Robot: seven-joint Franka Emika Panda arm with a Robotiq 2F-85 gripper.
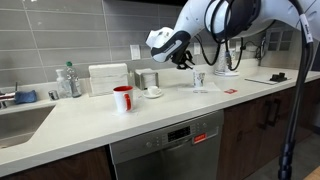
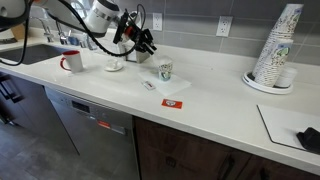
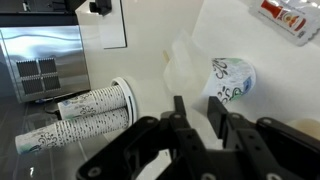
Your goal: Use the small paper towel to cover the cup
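The cup is small and pale with a dark pattern. It stands upright and covered on the counter in both exterior views and shows in the wrist view. The small paper towel, a thin whitish sheet, lies over the cup's mouth. My gripper is open and empty. It hovers above the counter, a little short of the cup and towel.
A red mug, a white cup on a saucer and a metal canister stand near the sink side. Red packets lie in front of the cup. A stack of paper cups and a large white sheet are at the far end.
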